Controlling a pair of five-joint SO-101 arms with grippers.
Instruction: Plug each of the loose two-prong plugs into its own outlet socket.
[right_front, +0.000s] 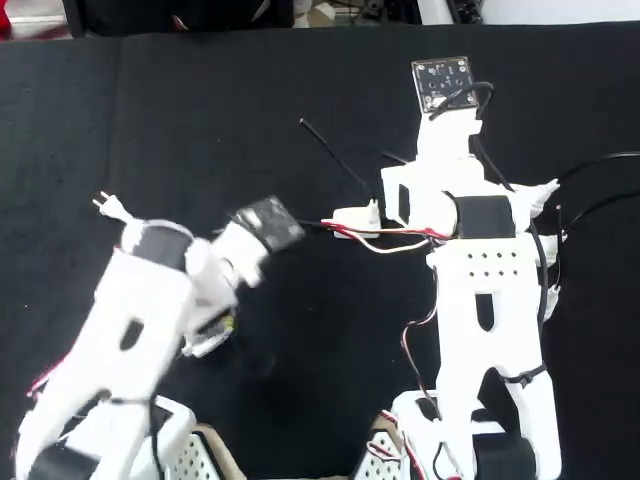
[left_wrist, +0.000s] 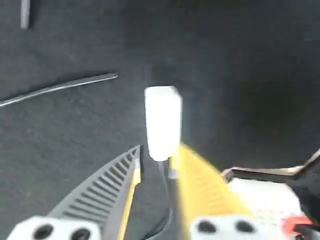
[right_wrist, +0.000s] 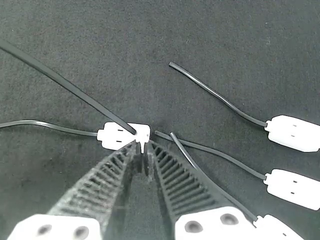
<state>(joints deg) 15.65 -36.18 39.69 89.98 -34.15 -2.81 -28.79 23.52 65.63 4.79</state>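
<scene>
I work over a wide, flat, matte black felt cloth (right_front: 200, 110), evenly lit and lightly flecked with pale lint. Past the cloth's far edge I can see a thin strip of room: a red-and-white object (right_front: 18, 24) beyond its far left corner, dark boxy shapes (right_front: 180, 12) beyond the middle, and a plain white surface (right_front: 560, 10) beyond its far right corner.
</scene>
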